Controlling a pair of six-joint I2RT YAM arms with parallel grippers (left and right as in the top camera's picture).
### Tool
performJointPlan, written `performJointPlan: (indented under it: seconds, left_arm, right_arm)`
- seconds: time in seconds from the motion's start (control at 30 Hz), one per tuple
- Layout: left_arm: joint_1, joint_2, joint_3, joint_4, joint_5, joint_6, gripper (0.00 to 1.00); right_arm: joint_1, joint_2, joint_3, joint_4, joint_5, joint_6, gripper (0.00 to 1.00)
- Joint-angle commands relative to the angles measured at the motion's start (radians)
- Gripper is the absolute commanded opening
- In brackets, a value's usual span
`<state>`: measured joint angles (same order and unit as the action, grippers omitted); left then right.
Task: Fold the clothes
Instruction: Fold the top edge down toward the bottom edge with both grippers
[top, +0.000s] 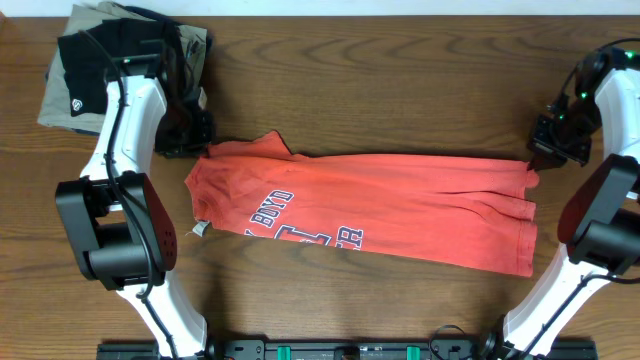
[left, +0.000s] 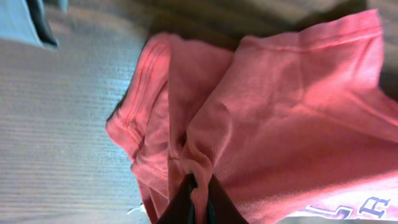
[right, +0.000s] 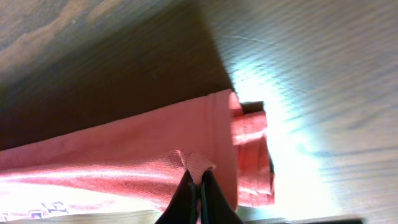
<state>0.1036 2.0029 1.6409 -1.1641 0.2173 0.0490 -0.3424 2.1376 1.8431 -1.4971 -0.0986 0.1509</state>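
Note:
The red-orange T-shirt (top: 380, 212) lies stretched sideways across the table, folded lengthwise, with white-and-blue lettering (top: 300, 222) near its front edge and a small white tag (top: 199, 228) at the left. My left gripper (top: 196, 140) is shut on a pinch of the shirt's fabric (left: 198, 186) at its far left corner. My right gripper (top: 548, 148) is shut on a fold of the hem (right: 198, 167) at the far right corner. The shirt (left: 286, 118) fills the left wrist view, and its hem end (right: 249, 149) shows in the right wrist view.
A folded black garment with a small white logo (top: 85, 70) lies on a folded khaki garment (top: 60, 110) at the far left corner, just behind my left arm. Bare wood table (top: 400, 90) surrounds the shirt.

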Motion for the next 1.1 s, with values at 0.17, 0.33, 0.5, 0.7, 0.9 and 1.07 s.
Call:
performJointPlan:
  seconds: [0.17, 0.33, 0.5, 0.7, 0.9, 1.07]
  left_arm:
    - [0.002, 0.005, -0.048, -0.039, -0.016, -0.008, 0.06]
    - [0.002, 0.005, -0.049, -0.136, -0.016, -0.008, 0.06]
    - [0.002, 0.005, -0.05, -0.196, -0.03, -0.008, 0.06]
    - [0.005, 0.005, -0.058, -0.224, -0.054, -0.009, 0.06]
    - [0.005, 0.005, -0.106, -0.218, -0.055, -0.008, 0.06]
    - [0.005, 0.005, -0.135, -0.209, -0.055, -0.008, 0.06]
  right_arm:
    - [-0.025, -0.119, 0.008, -0.04, 0.027, 0.016, 0.01]
    - [-0.022, -0.122, 0.002, -0.098, 0.032, 0.016, 0.01]
    - [-0.018, -0.125, -0.002, -0.185, 0.091, 0.018, 0.01]
    - [-0.015, -0.164, -0.029, -0.202, 0.087, 0.021, 0.01]
    - [-0.01, -0.269, -0.186, -0.134, 0.088, 0.021, 0.01]
    - [-0.014, -0.299, -0.284, -0.028, 0.084, 0.081, 0.06]
